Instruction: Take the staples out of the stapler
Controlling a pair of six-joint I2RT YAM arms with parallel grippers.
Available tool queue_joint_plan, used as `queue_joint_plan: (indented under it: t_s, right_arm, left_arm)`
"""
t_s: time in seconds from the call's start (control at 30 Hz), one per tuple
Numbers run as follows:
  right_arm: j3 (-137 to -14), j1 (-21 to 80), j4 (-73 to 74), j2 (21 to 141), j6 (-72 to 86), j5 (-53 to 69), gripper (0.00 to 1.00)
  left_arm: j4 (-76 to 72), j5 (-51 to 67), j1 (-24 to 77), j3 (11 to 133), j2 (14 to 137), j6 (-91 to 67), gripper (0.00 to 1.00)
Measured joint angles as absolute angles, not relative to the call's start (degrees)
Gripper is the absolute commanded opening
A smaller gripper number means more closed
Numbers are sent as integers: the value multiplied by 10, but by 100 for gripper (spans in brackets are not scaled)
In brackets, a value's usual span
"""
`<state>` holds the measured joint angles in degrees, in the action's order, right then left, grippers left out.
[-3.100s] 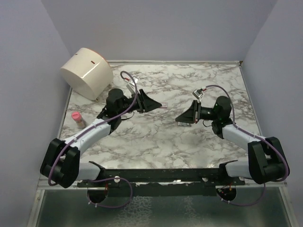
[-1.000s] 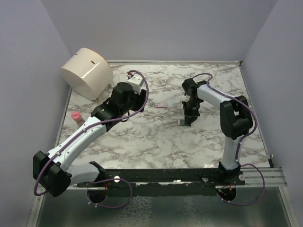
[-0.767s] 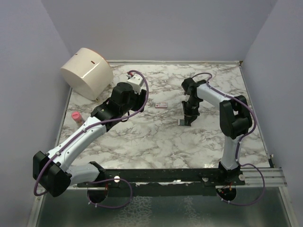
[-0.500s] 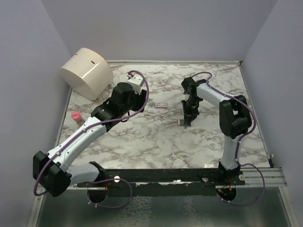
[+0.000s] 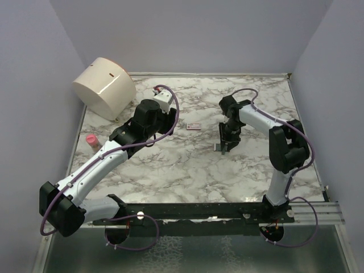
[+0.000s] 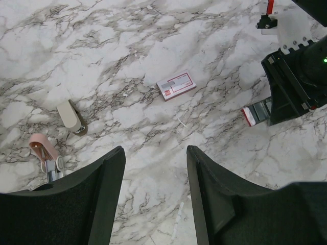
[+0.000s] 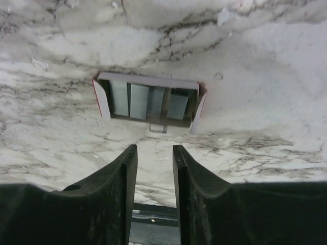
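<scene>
The stapler (image 6: 45,155), pink with a silvery metal end, lies at the left edge of the left wrist view. In the top view it (image 5: 92,143) lies hidden under the left arm. My left gripper (image 6: 156,155) is open and empty above bare marble; in the top view (image 5: 165,122) it tilts well sideways. My right gripper (image 7: 155,149) is narrowly open and empty, just short of a small open box (image 7: 148,80) with red-white flaps. Several grey staples strips (image 7: 135,99) lie in this box. The box end (image 5: 218,148) shows below the right gripper (image 5: 226,142).
A flat pink tile (image 5: 194,126) lies between the grippers and also shows in the left wrist view (image 6: 176,85). A small cream piece (image 6: 70,116) lies near the stapler. A big cream drum (image 5: 105,86) stands at the back left. Walls enclose the table.
Three seconds ago both arms lay low with grippers facing the middle. Now they reach out with only the right gripper pointing down. In the last second the right elbow swung right; the left arm stayed still.
</scene>
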<state>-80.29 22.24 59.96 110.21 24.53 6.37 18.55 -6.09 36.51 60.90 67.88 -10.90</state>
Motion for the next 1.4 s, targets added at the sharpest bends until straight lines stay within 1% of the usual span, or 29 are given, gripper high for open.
queue_joint_plan:
  t_s: [0.07,0.23,0.33,0.5,0.6,0.7,0.97,1.27,1.4]
  right_arm:
    - [-766,231,580,1071,258,56,38]
    - [-679,255,515,992,302,25,38]
    - [-630,262,462,949,326,6,38]
    - [-578,272,397,933,357,-30,38]
    - [-552,277,367,933,366,-53,38]
    - [-534,278,345,930,371,-65,37]
    - [-532,286,302,930,380,-90,32]
    - [-534,293,301,932,387,-105,26]
    - [-537,293,301,932,388,-109,25]
  left_arm:
    - [185,-61,365,609,679,-109,54]
    - [185,-61,365,609,679,-108,55]
    - [185,-61,365,607,679,-108,63]
    - [185,-61,365,605,679,-108,81]
    - [185,-61,365,605,679,-108,87]
    - [186,-61,365,605,679,-108,88]
    - [185,-61,365,605,679,-108,88]
    - [185,-62,366,605,679,-108,88]
    - [185,-62,367,605,679,-108,88]
